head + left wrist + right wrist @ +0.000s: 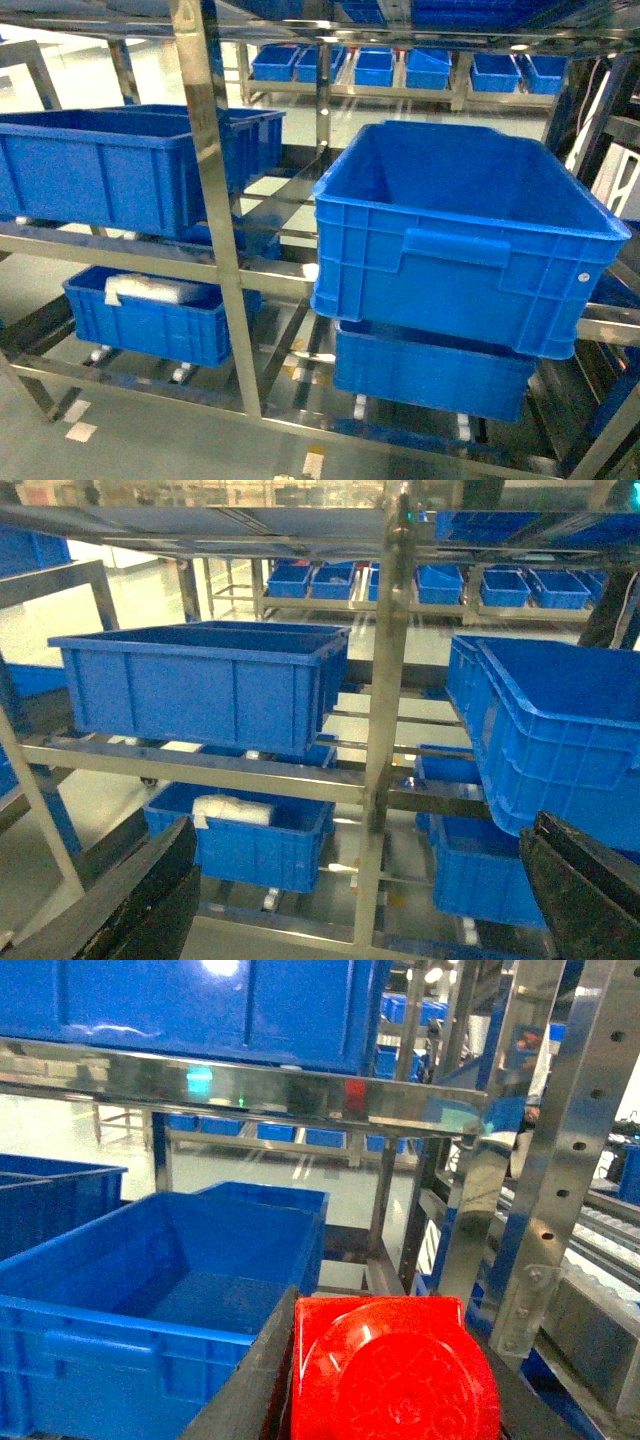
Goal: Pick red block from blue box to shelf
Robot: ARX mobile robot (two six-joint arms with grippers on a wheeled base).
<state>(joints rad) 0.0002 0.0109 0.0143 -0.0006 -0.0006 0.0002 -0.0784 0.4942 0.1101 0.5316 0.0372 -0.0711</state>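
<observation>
The red block fills the bottom of the right wrist view, its round stud facing the camera. My right gripper is shut on it, one dark finger pressed against each side. It hovers in front of the shelf, whose steel posts and rails also fill the head view. My left gripper is open, nothing between its fingers, and faces the shelf from a distance. Blue boxes are in view. Neither gripper shows in the head view.
Blue ribbed crates sit on the rack: a large one at middle right, just left of the held block, another at left. A lower crate holds a white bundle. Rows of small crates stand behind.
</observation>
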